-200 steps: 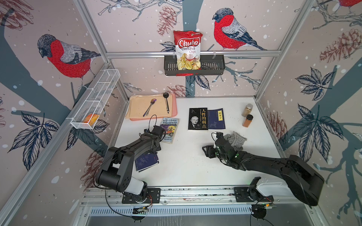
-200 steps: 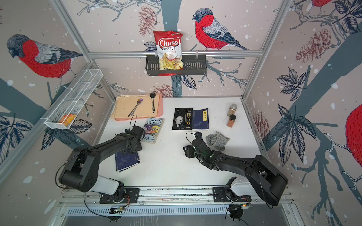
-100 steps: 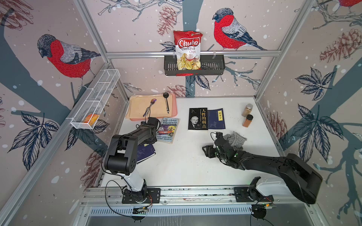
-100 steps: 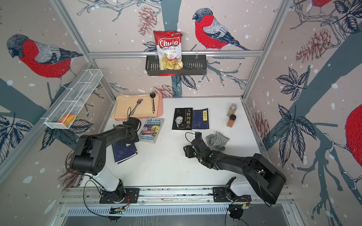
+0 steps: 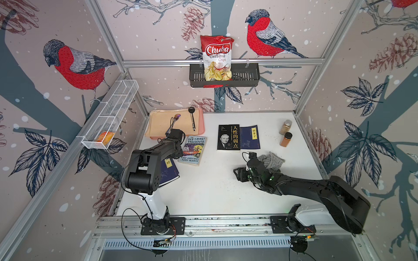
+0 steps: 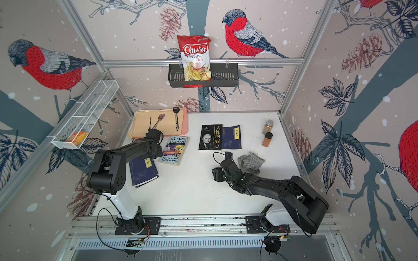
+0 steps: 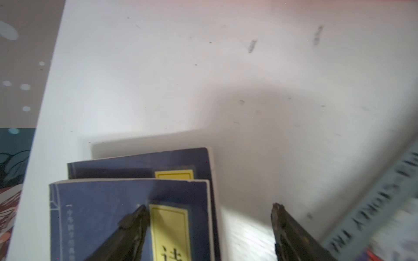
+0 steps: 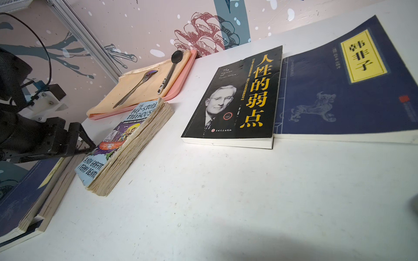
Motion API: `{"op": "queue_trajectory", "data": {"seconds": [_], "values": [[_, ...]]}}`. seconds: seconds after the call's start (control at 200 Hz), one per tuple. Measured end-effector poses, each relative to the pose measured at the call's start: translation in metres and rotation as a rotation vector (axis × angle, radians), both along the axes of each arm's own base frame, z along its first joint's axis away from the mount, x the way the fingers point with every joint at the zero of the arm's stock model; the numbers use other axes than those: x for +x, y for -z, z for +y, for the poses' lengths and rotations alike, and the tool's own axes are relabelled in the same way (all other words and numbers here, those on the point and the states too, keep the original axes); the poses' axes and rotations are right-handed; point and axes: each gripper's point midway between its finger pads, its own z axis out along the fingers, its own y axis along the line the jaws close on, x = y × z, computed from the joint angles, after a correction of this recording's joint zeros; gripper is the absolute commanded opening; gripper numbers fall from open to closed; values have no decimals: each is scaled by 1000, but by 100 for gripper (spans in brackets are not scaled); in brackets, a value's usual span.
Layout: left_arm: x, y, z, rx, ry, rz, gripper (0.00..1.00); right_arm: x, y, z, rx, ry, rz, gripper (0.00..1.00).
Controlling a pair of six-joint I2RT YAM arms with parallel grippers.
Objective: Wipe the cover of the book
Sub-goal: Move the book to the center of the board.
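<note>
My left pincer [image 7: 210, 206] is spread wide, gripping nothing, over the blue book [image 7: 101, 214] at the worktop [image 5: 214, 192]'s left edge. My right pincer [image 5: 239, 175] sits by the grey cloth [image 5: 272, 161], can't tell how open it is.

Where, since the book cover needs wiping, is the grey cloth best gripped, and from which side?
Probably the raised folds on top of the grey cloth, from straight above. It lies crumpled in a heap on the table, so no flat edge offers itself, and the right arm crowds its near side.
</note>
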Motion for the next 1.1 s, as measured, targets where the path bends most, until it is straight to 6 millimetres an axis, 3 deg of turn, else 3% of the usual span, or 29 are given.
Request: {"op": "queue_trajectory", "data": {"seconds": [0.25, 0.515, 0.625, 0.79, 0.911, 1.096], "values": [[10, -47, -44, -118, 115, -153, 87, 3, -4, 4, 3, -1, -3, 62], [21, -38, -83, -284, 238, -164, 87, 5, -12, 8, 8, -7, -9, 62], [23, -39, -100, -326, 291, -177, 87, 17, -19, 2, 5, 28, -28, 61], [26, -29, -94, -282, 266, -161, 88, 34, -29, -4, -1, 59, -50, 61], [27, -20, -84, -252, 227, -146, 89, 46, -36, 22, 10, 11, -47, 60], [31, -17, -77, -238, 192, -159, 90, 72, -39, 95, 67, -98, -25, 57]]}}
